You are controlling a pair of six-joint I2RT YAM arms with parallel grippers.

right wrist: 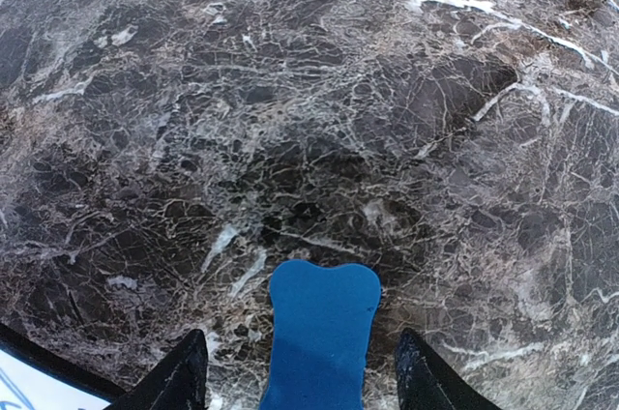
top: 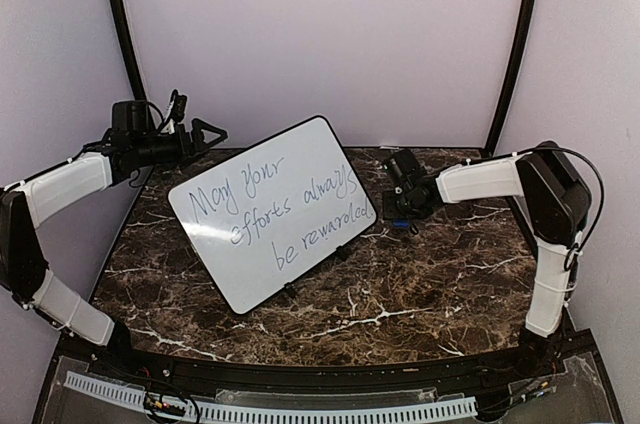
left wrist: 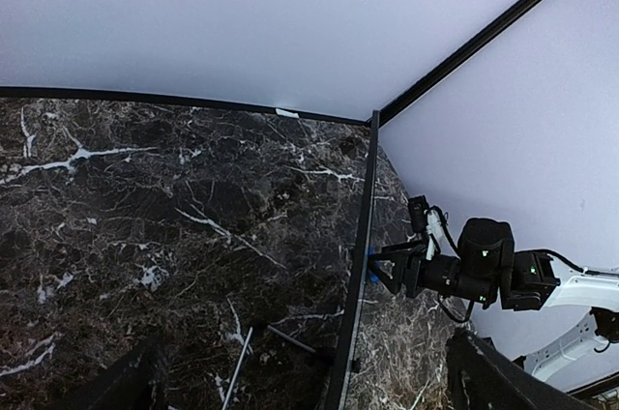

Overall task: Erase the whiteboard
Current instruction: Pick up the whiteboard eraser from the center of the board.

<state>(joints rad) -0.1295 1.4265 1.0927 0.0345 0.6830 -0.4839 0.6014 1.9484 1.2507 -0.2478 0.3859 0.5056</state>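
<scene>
Right gripper (right wrist: 302,376) is hovering astride the eraser (right wrist: 324,318), jaws apart, not clamping; whiteboard (top: 270,214) is sitting just to its left; left gripper (top: 205,134) is gaping.

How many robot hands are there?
2. The left gripper is open in the air, left of the whiteboard. The right gripper is low over the table, right of the whiteboard, with a blue eraser between its open fingers.

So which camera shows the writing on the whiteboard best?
The top external view: the whole whiteboard faces it, handwriting readable. The left wrist view sees only its thin edge; the right wrist view catches just a white corner.
</scene>
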